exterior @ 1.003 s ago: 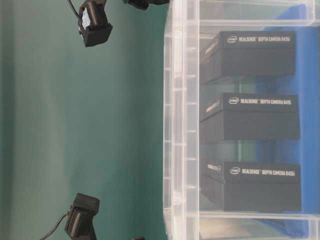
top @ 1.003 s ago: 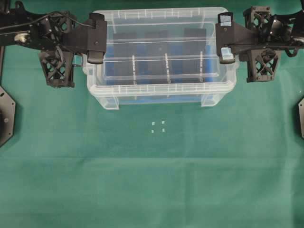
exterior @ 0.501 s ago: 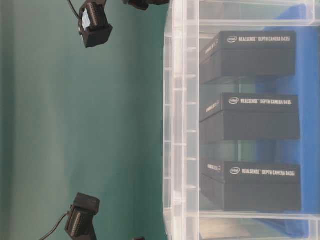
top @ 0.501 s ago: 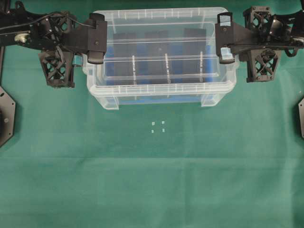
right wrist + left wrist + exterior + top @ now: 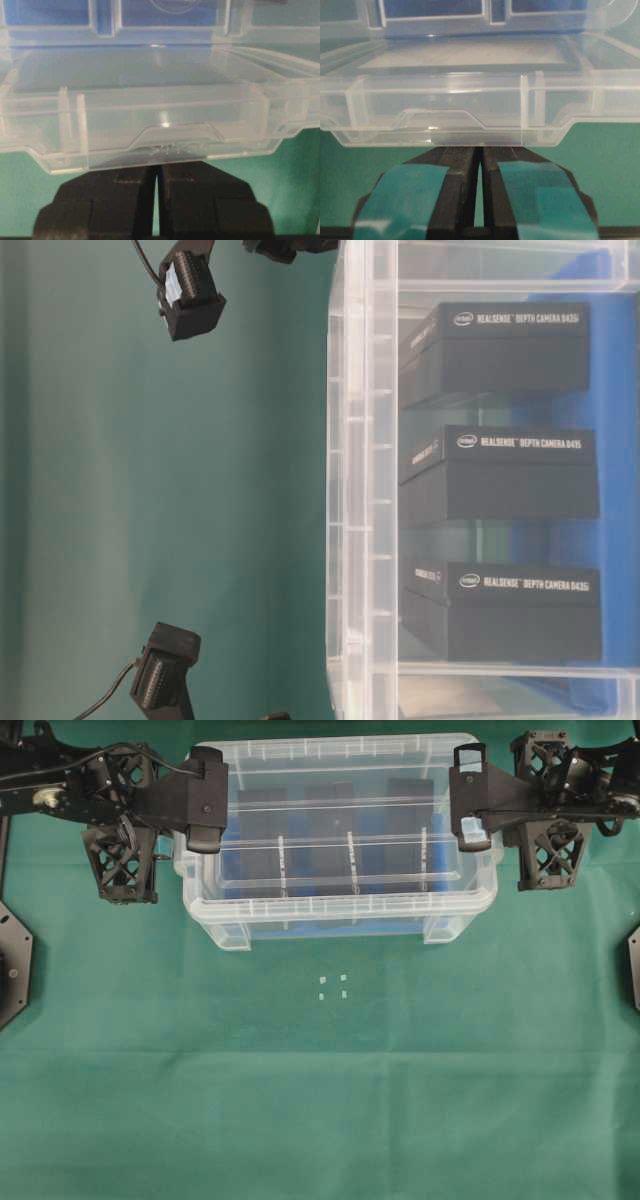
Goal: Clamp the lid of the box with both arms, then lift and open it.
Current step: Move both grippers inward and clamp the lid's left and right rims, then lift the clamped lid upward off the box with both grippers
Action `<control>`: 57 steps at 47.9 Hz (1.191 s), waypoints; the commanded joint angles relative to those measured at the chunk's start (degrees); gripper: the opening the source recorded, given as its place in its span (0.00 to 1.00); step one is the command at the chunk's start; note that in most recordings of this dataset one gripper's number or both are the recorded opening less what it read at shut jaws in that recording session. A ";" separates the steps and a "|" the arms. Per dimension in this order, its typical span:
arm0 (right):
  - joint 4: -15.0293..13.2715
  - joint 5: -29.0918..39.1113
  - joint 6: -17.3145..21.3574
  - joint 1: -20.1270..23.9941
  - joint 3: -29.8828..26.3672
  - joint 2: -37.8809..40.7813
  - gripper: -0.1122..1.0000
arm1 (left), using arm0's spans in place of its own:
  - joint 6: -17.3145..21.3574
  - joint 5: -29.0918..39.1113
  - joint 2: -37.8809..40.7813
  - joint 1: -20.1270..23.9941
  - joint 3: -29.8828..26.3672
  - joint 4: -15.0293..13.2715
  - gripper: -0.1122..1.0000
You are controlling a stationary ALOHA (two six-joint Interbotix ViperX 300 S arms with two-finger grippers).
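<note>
The box (image 5: 340,915) sits at the far middle of the green worktop (image 5: 320,1100), its blue floor showing around three upright black boxes (image 5: 500,475) inside. The lid (image 5: 340,830) lies over the box's opening, held at both short ends. The left gripper (image 5: 480,150) (teal tape on both fingers (image 5: 407,192)) has its fingers drawn to a narrow slit, pinching the tab at the lid's left edge. The right gripper (image 5: 156,167) is likewise pressed nearly together on the tab at the lid's right edge. In the overhead view, each gripper overlaps an end of the lid, and four small white marks (image 5: 332,987) lie on the cloth in front of the box.
</note>
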 commanded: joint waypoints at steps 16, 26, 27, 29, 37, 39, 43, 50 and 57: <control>0.53 2.11 0.44 1.49 -6.06 -1.76 0.10 | -0.09 1.76 -0.97 -0.62 -5.63 -0.18 0.11; 0.53 3.87 0.53 1.76 -6.24 -3.43 0.10 | -0.26 4.31 -2.11 -0.70 -7.47 -0.18 0.11; 0.62 4.13 0.53 1.85 -6.24 -3.78 0.10 | -0.26 4.57 -2.20 -0.70 -7.56 -0.18 0.11; 0.62 4.39 0.53 1.93 -6.24 -4.04 0.10 | -0.26 5.01 -2.46 -0.62 -7.82 -0.18 0.11; 0.53 6.24 1.14 2.29 -6.59 -5.45 0.10 | -0.44 7.03 -3.08 -1.41 -8.53 -0.18 0.11; 0.62 6.68 1.32 2.37 -6.68 -5.71 0.10 | -0.53 7.47 -3.16 -1.67 -8.61 -0.18 0.11; 0.62 7.38 1.67 2.55 -7.12 -6.15 0.10 | -0.62 8.26 -3.43 -1.93 -8.79 -0.18 0.11; 0.53 8.53 1.67 2.99 -8.17 -6.33 0.10 | -0.88 9.58 -4.04 -2.37 -9.14 -0.18 0.11; 0.53 8.96 1.67 3.16 -8.53 -6.33 0.10 | -0.79 10.90 -4.13 -2.72 -9.67 -0.18 0.11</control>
